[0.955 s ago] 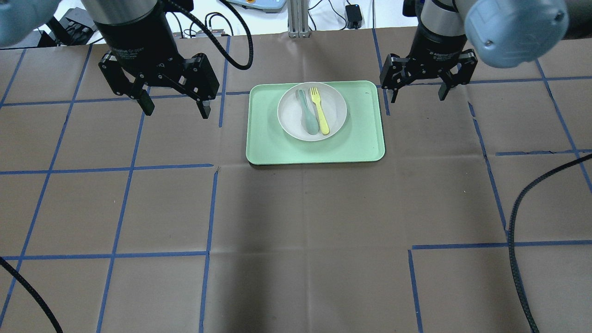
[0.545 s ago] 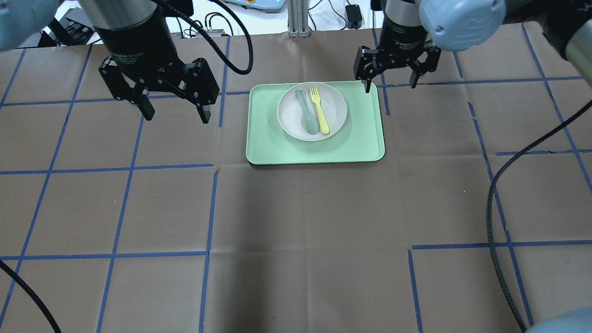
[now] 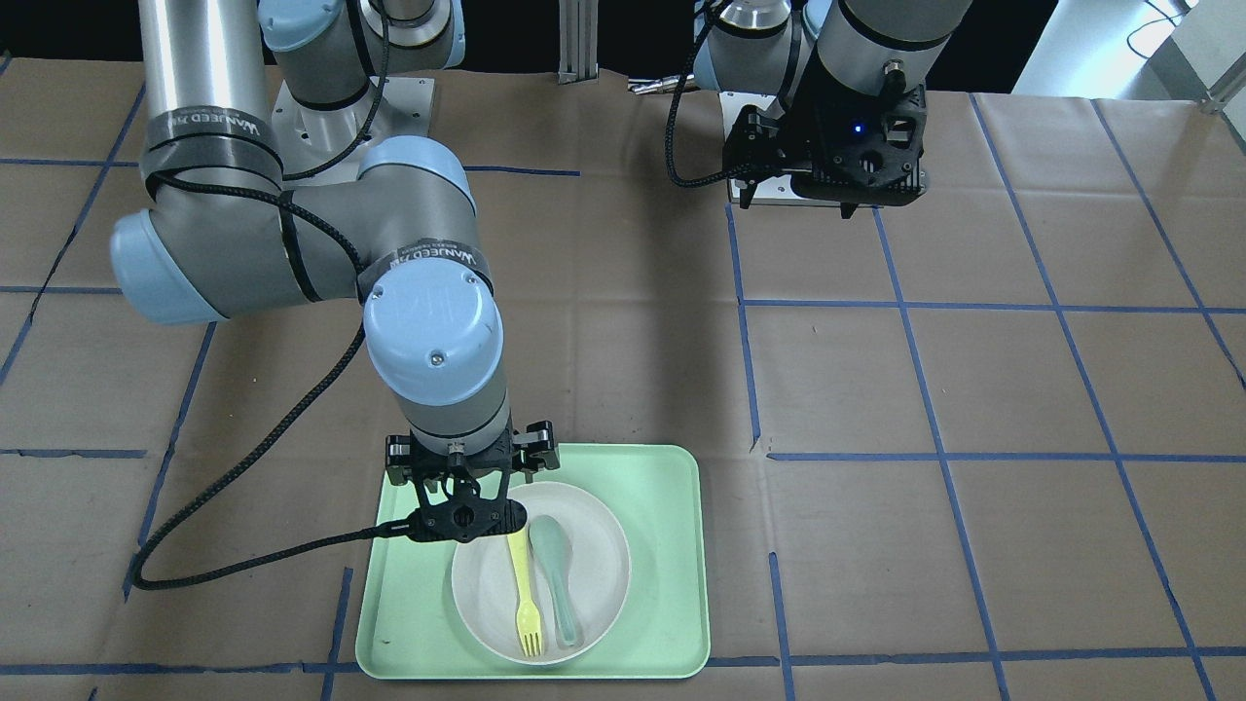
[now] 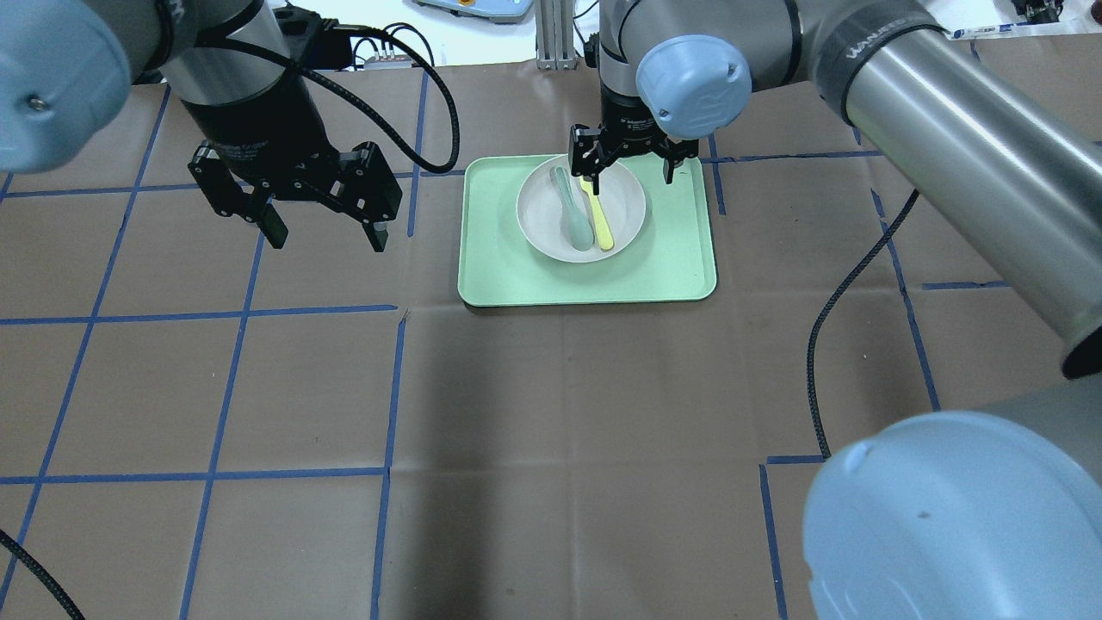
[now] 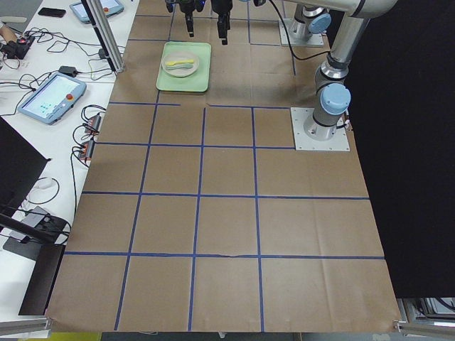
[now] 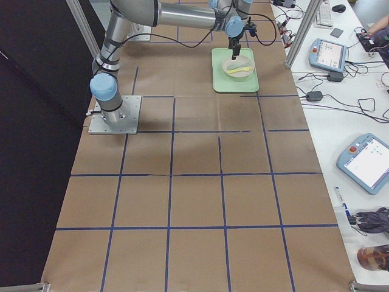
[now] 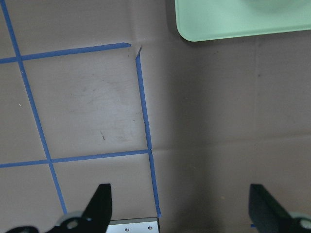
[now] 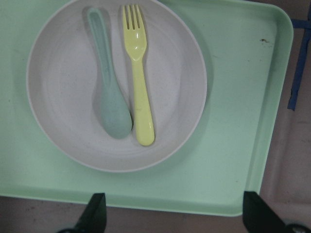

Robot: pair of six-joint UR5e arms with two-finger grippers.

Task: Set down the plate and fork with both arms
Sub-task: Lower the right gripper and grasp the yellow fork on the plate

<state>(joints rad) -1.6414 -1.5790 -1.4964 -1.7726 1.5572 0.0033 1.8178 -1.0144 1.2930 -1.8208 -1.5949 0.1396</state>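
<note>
Brown-papered counter (image 4: 560,387), green tray (image 4: 671,258). My right pincer (image 4: 630,175): jaws apart over plate (image 4: 538,211); I should straddle fork (image 4: 603,228) handle, clear of spoon (image 4: 577,226); left pincer (image 4: 327,239): apart too.

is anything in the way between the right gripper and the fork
Nothing visible covers the fork; it lies bare on the plate below the open right gripper. The spoon lies close alongside its handle, though, so it might crowd one finger on a grasp.

fork (image 4: 601,224) tines hidden in the overhead view
</note>
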